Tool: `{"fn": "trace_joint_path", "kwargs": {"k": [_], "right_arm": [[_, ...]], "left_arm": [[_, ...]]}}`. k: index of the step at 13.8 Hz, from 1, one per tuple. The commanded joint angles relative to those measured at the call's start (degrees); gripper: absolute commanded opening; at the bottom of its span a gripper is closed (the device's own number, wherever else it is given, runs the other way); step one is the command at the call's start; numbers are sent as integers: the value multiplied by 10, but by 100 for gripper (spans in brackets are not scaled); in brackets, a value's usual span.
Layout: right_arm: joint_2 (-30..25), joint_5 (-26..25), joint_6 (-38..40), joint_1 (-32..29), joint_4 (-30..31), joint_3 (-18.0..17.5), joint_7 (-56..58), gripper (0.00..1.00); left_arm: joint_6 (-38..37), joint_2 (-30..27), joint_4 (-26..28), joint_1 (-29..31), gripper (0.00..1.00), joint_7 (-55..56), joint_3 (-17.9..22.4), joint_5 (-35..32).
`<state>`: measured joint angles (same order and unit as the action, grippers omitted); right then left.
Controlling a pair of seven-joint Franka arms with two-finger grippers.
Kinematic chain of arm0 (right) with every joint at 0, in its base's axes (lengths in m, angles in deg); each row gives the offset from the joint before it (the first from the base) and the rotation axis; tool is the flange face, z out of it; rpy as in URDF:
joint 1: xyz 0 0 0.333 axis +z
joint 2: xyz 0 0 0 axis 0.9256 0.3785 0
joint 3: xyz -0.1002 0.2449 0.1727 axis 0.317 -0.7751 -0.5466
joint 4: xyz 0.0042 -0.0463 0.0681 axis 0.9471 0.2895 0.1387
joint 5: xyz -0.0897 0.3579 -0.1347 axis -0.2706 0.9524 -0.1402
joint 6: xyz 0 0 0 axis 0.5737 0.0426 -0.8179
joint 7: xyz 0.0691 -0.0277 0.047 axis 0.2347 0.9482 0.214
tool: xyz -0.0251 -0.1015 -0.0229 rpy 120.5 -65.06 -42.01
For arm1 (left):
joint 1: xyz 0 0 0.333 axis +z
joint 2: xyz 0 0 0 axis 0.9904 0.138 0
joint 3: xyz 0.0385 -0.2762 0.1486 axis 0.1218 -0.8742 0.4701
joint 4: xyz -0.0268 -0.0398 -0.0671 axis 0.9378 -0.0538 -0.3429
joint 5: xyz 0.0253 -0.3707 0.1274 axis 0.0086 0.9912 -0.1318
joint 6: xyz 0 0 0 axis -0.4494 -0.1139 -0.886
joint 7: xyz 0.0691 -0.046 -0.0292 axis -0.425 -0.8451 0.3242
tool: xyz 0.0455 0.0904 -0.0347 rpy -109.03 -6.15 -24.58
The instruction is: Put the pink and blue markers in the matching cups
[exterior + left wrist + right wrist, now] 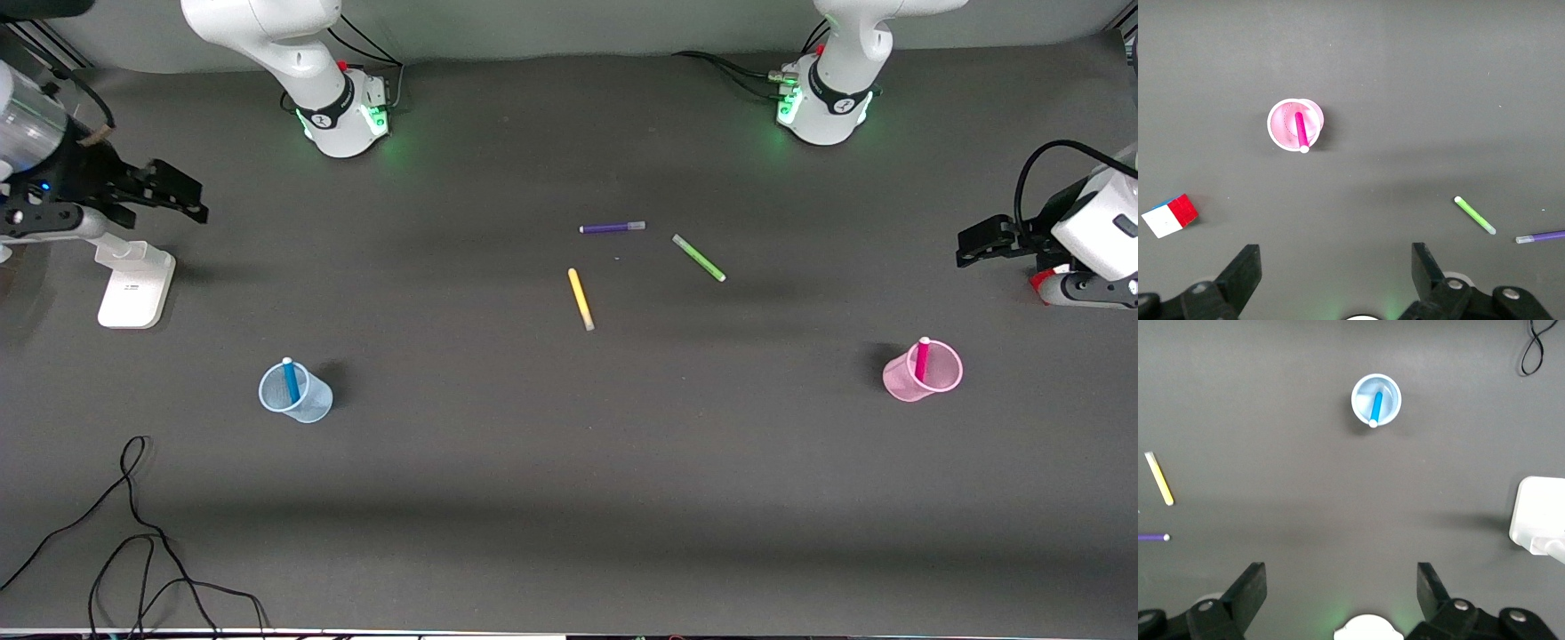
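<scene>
Two markers are seen standing in cups of their own colour. The blue marker [291, 380] is held in the blue cup [296, 394], toward the right arm's end of the table; its long axis is nearly upright, leaning against the rim, with the pale cap end pointing up and out of the cup. The pink marker [922, 359] is held likewise in the pink cup [923, 372], toward the left arm's end of the table, close to upright, pale cap end uppermost and resting at the rim.

Three other pens are laid flat between the cups, farther from the front camera than both: a purple pen [612, 228], a green pen [699, 258] and a yellow pen [581, 299], well apart from one another.

The right gripper [1341, 587] is held up over bare table at the right arm's end, jaws spread wide with nothing between them; a white stand [135, 284] is seen near it. The left gripper [1336, 267] is held up over the left arm's end of the table, jaws also spread and empty. A colour cube [1169, 215] is seen in the left wrist view, on the table near the pink cup. A black cable [133, 533] is looped on the table nearer to the front camera than the blue cup.
</scene>
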<state>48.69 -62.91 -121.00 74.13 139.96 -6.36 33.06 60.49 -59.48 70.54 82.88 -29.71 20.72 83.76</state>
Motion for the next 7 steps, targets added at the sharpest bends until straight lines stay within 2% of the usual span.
{"fn": "trace_joint_path", "kwargs": {"k": [1, 2, 3, 7], "right_arm": [[8, -1, 16, -41, -16, -34, 18, 100], [8, -1, 16, -55, -18, -54, 17, 100], [9, -1, 16, -57, -22, -58, 16, 100], [18, 19, 17, -57, -34, -55, 16, 100]], "left_arm": [[-9, 3, -10, -10, 100, 4, 5, -4], [-9, 3, -10, -9, 100, 4, 5, -4], [-8, 3, -11, -9, 100, 3, 5, -4], [-9, 3, -11, -6, 100, 9, 5, -1]]}}
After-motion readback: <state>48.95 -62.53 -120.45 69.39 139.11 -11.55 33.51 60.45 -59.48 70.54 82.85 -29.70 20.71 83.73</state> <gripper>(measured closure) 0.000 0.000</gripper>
